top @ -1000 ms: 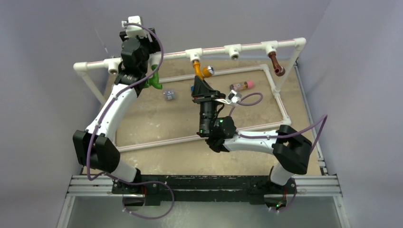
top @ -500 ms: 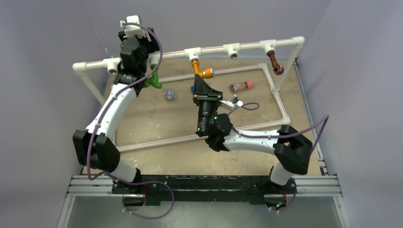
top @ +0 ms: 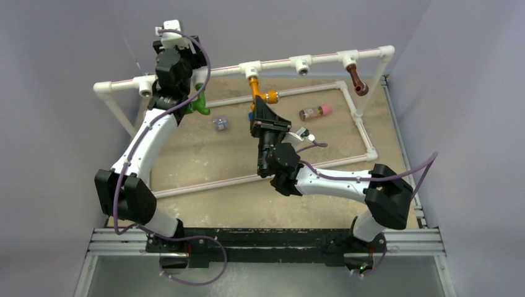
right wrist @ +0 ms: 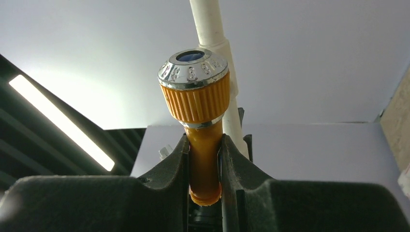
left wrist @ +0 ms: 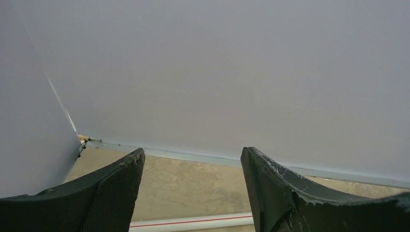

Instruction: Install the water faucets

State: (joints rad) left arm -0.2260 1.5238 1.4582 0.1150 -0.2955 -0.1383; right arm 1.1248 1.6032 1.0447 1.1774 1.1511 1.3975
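Top external shows right pincer (top: pixel 255 105) advanced, clamping orange faucet (top: pixel 255 88).

Top camera: high, near edge, looks down on whole table (top: pixel 204 161). Left wrist: looks at back wall (left wrist: pixel 217 72), far. Right wrist: very close on orange faucet (right wrist: pixel 196 101); top sees it too.

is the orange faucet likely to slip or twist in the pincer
Possibly: the orange faucet neck looks smooth and glossy where the right pincer clamps it, so it may twist. The ribbed cap would probably grip better. It seems stiff, light plastic.
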